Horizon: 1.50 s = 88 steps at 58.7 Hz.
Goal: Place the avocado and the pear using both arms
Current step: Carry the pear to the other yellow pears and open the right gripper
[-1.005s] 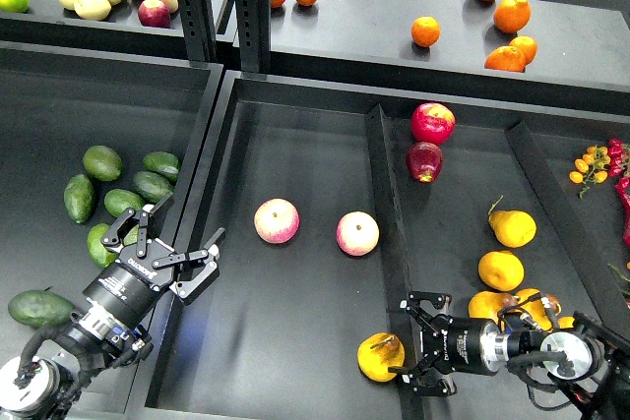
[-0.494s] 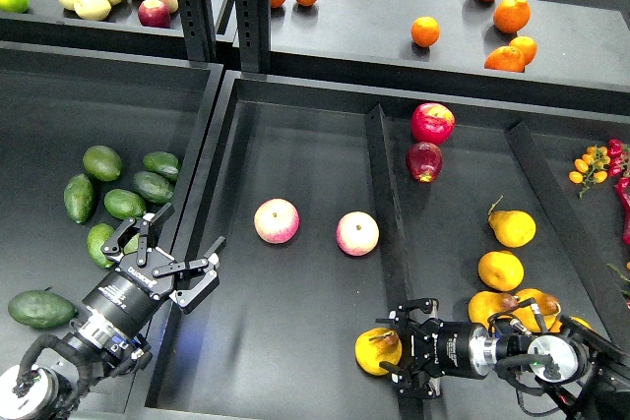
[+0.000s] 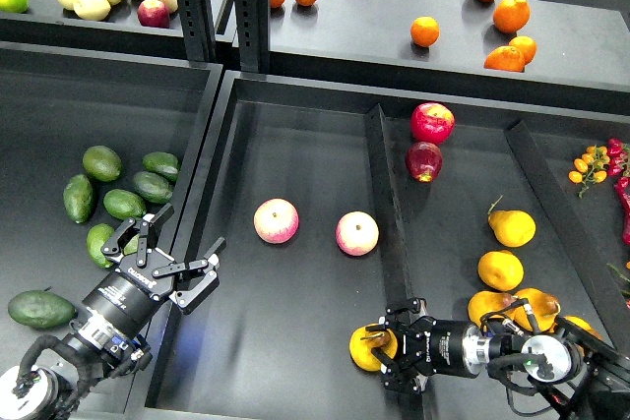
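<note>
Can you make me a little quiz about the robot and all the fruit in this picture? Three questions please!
1. True or false: the right gripper has its fingers on either side of the pear.
2. How many pink-and-yellow apples lie in the middle tray? First apple, second apple.
3. Which fruit sits nearest the left gripper? A) oranges B) avocados C) tomatoes

Key:
1. True: the pear lies at the tray's front edge, gripped between the fingers.
2. Two.
3. B: an avocado lies just beside the open left gripper, with more behind it.
</note>
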### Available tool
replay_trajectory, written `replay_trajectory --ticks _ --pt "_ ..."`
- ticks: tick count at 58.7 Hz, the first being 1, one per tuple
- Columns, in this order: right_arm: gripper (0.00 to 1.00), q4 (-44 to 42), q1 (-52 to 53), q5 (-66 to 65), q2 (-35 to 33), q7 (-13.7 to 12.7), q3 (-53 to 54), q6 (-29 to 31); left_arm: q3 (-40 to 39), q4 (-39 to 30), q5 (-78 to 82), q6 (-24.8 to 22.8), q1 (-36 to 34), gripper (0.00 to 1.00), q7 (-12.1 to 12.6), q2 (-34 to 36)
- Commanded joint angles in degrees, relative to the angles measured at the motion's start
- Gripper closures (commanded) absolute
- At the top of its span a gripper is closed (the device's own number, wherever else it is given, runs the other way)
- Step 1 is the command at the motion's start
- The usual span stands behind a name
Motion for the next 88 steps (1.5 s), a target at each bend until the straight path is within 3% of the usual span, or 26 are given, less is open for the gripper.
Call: replay_trajectory --ticks 1,18,40,51,88 --pt "0.86 2.41 0.02 1.37 -0.37 0.0 1.29 -0.11 0.0 0.0 0.0 0.0 0.0 0.01 0.0 0.0" --pt "0.87 8.65 0.29 1.55 -3.35 0.0 7.88 -3.54 0.0 0.0 0.0 0.0 0.0 0.01 0.0 0.0" --pt "0.86 15.5 -7.0 1.99 -18.91 0.0 10.17 -3.45 0.08 0.09 0.0 0.0 0.0 0.01 0.0 0.0" --pt "0.86 13.49 -11.93 1.46 -21.64 0.0 10.26 -2.49 0.26 0.09 0.09 0.0 0.0 0.01 0.0 0.0" --pt "0.83 0.91 -11.31 1.37 -21.81 0.0 10.34 0.59 0.35 0.09 0.09 0.0 0.0 0.01 0.0 0.0"
